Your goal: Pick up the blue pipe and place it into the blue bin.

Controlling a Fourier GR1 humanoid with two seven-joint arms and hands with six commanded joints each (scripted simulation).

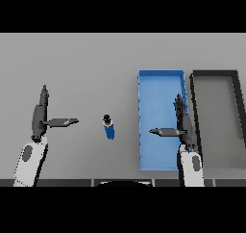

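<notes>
Blue pipe not yet picked up; both hands open and apart from it.

On the flat grey table point(86, 63), the shallow rectangular blue bin point(161, 74) lies beside a dark-rimmed grey tray point(215, 73). The right hand point(183, 123) hovers over the bin's right edge, fingers straight, thumb spread sideways; the left hand point(40, 114) shows at far left, likewise spread. The small blue pipe with a black cap point(109, 127) lies on the table between the hands, just left of the bin. The right hand should probably swing left, settle over the pipe, and close squarely on its blue body.
</notes>
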